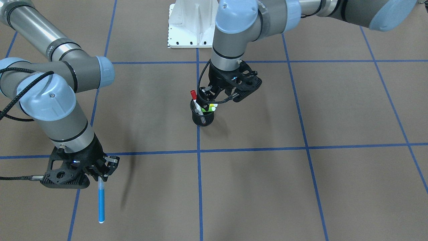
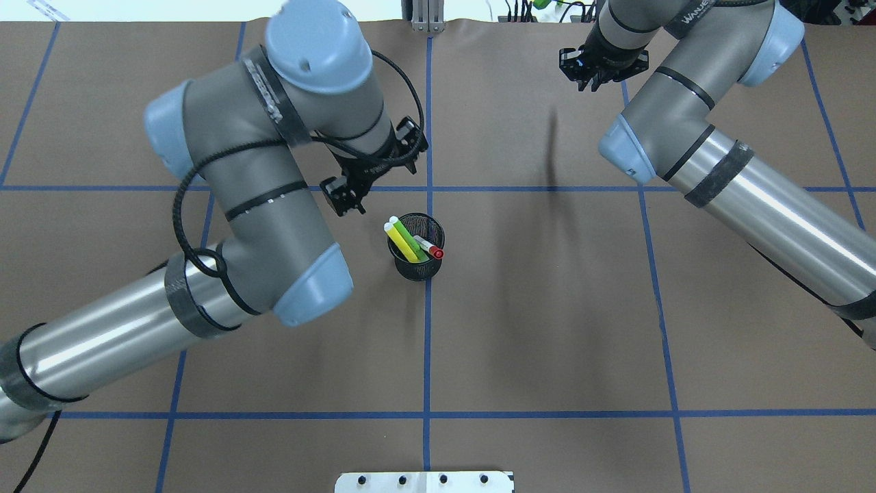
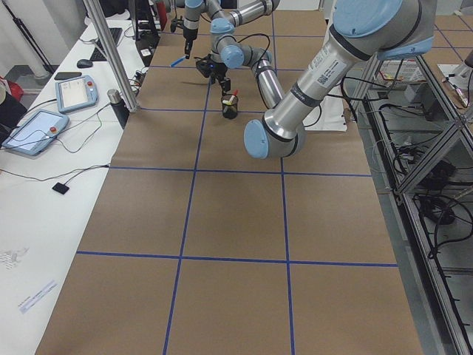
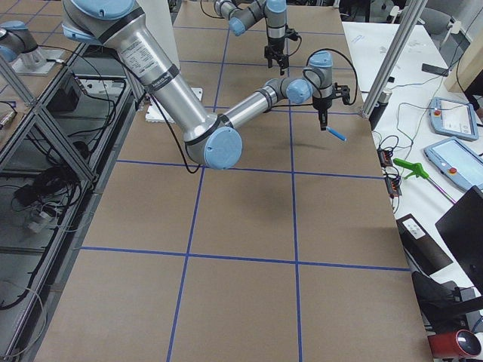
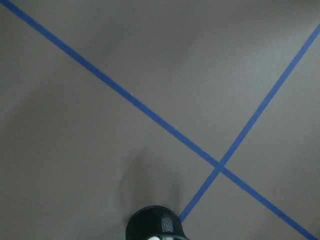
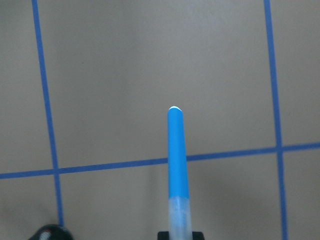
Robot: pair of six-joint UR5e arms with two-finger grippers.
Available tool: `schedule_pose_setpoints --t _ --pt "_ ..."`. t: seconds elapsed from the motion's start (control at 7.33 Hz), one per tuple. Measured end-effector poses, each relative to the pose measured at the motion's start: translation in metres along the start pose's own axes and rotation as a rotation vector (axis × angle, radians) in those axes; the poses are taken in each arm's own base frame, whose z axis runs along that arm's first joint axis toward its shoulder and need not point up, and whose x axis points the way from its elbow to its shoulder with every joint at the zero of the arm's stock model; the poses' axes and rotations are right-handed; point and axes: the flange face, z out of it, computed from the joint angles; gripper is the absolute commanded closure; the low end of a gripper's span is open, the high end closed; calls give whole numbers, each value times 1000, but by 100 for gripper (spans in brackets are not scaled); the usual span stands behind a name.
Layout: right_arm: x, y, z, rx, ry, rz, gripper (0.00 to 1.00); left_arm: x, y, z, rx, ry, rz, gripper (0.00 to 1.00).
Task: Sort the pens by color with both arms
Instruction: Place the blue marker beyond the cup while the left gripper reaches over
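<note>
My right gripper (image 1: pixel 100 176) is shut on the top of the blue pen (image 1: pixel 101 201), which sticks out at a slant above the table; it also shows in the right wrist view (image 6: pixel 176 165). The black mesh cup (image 1: pixel 203 118) stands at the table's middle on a tape line. It holds the red-capped white pen (image 2: pixel 430 248), the green pen (image 2: pixel 408 238) and the yellow pen (image 2: pixel 399 245). My left gripper (image 1: pixel 208 95) hovers just above and beside the cup, looks open and holds nothing. The left wrist view shows only part of the cup at its bottom edge.
Blue tape lines (image 1: pixel 199 174) divide the brown table into squares. The white base pedestal (image 1: pixel 190 23) stands at the robot's side of the table. Desks with tablets (image 3: pixel 33 129) flank the far side.
</note>
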Motion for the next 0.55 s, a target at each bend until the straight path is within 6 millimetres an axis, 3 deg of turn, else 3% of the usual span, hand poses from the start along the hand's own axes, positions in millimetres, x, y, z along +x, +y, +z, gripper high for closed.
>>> schedule_pose_setpoints --t 0.27,0.55 --pt "-17 25 20 -3 9 82 84 -7 60 30 22 -20 5 9" --pt "-32 56 40 21 -27 39 79 -12 93 43 43 -22 4 20"
